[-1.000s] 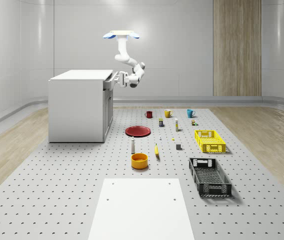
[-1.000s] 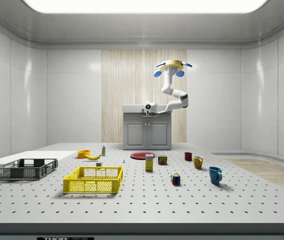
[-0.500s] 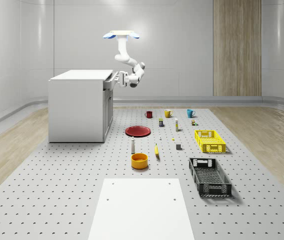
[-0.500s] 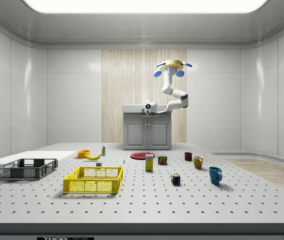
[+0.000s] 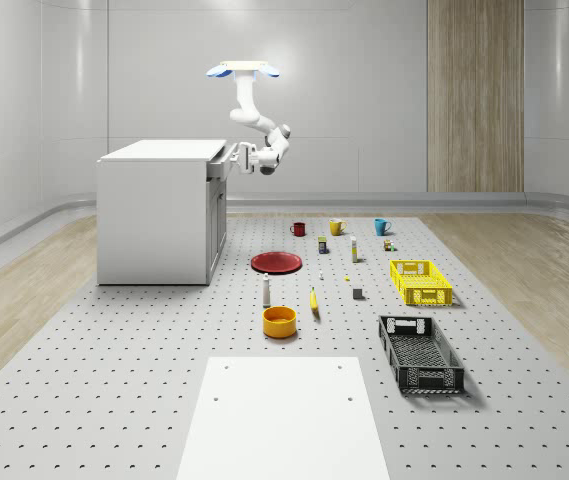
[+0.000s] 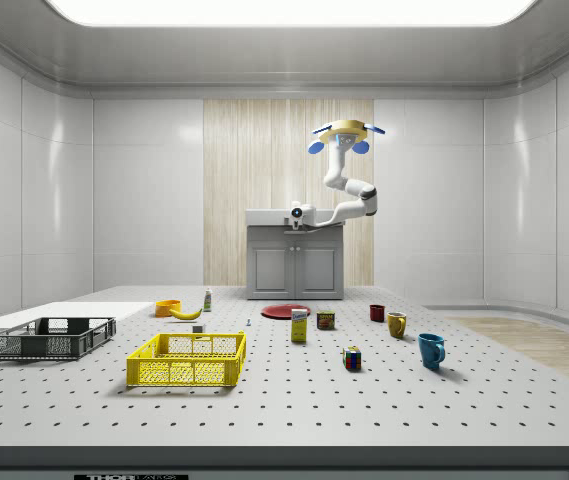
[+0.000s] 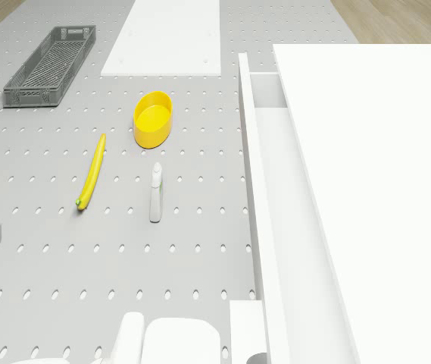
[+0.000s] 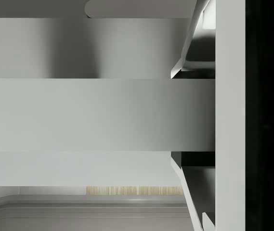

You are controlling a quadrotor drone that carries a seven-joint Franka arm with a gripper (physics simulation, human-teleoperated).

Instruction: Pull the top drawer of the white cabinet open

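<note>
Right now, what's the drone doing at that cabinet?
The drone hovers in the air just off the front of the white cabinet, its arm bent down so the gripper sits at the top drawer. In the drone view the drawer stands partly pulled out, a gap showing behind its front panel. Mugs, a red plate, crates and other items lie untouched on the floor.

Yellow bowl (image 7: 152, 119) near banana (image 7: 92, 172) and what looks like a bottle (image 7: 155, 193).

Smooth matt white cabinet (image 5: 154, 215)
</note>
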